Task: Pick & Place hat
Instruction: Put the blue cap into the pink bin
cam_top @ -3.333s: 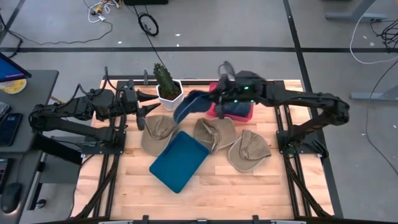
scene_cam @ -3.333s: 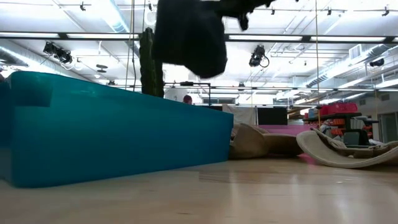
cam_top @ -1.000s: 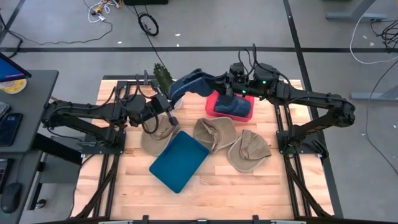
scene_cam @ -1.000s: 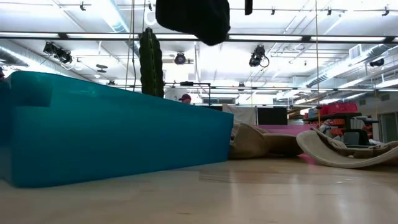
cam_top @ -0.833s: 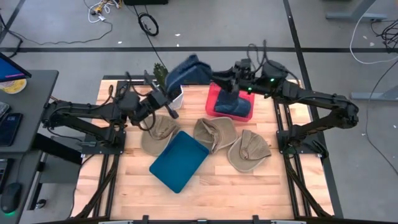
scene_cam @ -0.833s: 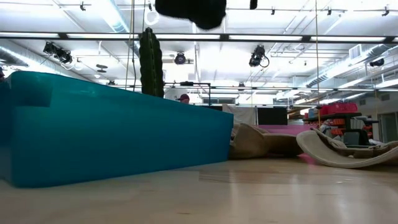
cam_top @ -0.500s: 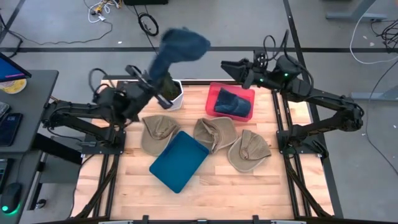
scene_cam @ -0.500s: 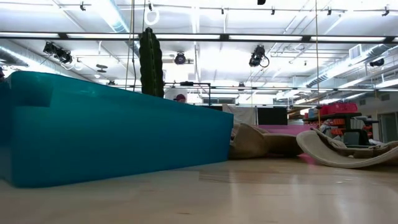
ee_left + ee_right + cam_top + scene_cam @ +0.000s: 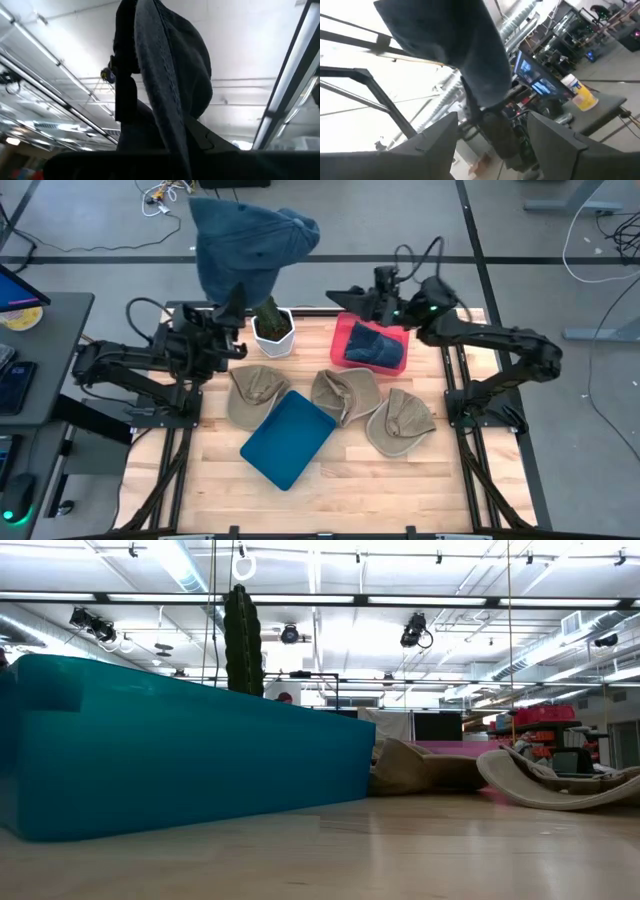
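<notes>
The table (image 9: 400, 480) carries a teal tray (image 9: 287, 439), a pink bin (image 9: 345, 340) and three tan hats (image 9: 340, 394). In the low view the teal tray (image 9: 190, 755) fills the left half; only two tan hats (image 9: 545, 785) show beyond it, and both arms are out of frame.

The left arm (image 9: 130, 362) reaches in from the left edge. The left gripper (image 9: 232, 308) is raised toward the overhead camera, above the table's far left, near the white pot (image 9: 273, 330). It holds the blue hat (image 9: 245, 248) up by the lower edge. The cloth looms large, hangs loose and leaves a dark finger in view from above. In the left wrist view the blue hat (image 9: 165, 90) drapes over the dark fingers (image 9: 125, 95), clamped on the fabric; the fingertips are hidden in the folds.

The right arm (image 9: 490, 340) stretches along the far edge. The right gripper (image 9: 345, 297) sits above the pink bin's far left corner, fingers spread apart, holding nothing. The right wrist view shows both fingers (image 9: 555, 145) parted, with the blue hat (image 9: 455, 50) well beyond them.

A second blue cloth item (image 9: 377, 345) lies in the pink bin; what it is cannot be made out. A cactus (image 9: 268, 312) stands in the white pot, partly hidden by the blue hat; in the low view the cactus (image 9: 240, 640) rises behind the tray.
</notes>
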You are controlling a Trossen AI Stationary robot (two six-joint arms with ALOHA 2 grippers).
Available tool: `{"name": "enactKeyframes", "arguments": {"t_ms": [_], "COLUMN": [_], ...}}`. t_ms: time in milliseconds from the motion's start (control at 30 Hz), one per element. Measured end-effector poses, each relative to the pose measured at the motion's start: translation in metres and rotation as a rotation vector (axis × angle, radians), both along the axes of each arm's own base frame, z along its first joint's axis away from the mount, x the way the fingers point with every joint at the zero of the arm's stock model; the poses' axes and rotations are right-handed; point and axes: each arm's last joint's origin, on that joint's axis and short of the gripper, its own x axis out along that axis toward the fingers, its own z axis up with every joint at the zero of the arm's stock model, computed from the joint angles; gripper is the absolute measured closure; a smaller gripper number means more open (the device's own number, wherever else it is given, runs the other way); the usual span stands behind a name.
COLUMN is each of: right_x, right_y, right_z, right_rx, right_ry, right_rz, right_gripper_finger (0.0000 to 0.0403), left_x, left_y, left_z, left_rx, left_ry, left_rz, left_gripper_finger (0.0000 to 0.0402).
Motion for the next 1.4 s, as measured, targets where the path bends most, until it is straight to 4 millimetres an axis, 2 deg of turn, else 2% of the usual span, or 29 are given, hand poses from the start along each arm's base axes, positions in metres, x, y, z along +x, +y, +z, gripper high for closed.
{"name": "enactKeyframes", "arguments": {"t_ms": [167, 333, 633, 867, 967, 1033, 1200, 1233, 1400], "right_x": [0.028, 0.043, 0.046, 0.046, 0.045, 0.045, 0.044, 0.043, 0.038], "right_y": [-0.001, -0.002, -0.002, -0.001, 0.0, 0.001, 0.002, 0.003, 0.001], "right_z": [-0.022, -0.032, -0.034, -0.033, -0.033, -0.033, -0.031, -0.03, -0.025], "right_rx": [-0.085, -0.17, -0.179, -0.196, -0.213, -0.225, -0.248, -0.258, -0.28], "right_ry": [-0.02, -0.102, -0.183, -0.188, -0.193, -0.2, -0.22, -0.228, -0.241], "right_rz": [-0.038, -0.082, -0.045, -0.028, -0.002, 0.014, 0.037, 0.041, 0.057], "right_gripper_finger": [0.0161, 0.0161, 0.0161, 0.0172, 0.0204, 0.0241, 0.0372, 0.0385, 0.0394], "left_x": [0.011, 0.021, 0.037, 0.052, 0.055, 0.054, 0.054, 0.054, 0.055], "left_y": [0.0, 0.0, -0.001, -0.001, -0.001, -0.001, -0.001, -0.001, -0.001], "left_z": [-0.007, -0.014, -0.025, -0.038, -0.041, -0.04, -0.039, -0.04, -0.04], "left_rx": [-0.078, -0.152, -0.243, -0.281, -0.266, -0.248, -0.224, -0.218, -0.158], "left_ry": [-0.059, -0.09, -0.096, -0.068, -0.044, -0.037, -0.02, -0.014, 0.037], "left_rz": [-0.139, -0.231, -0.374, -0.401, -0.373, -0.349, -0.295, -0.286, -0.205], "left_gripper_finger": [0.039, 0.039, 0.039, 0.039, 0.039, 0.0385, 0.036, 0.0355, 0.0328]}}
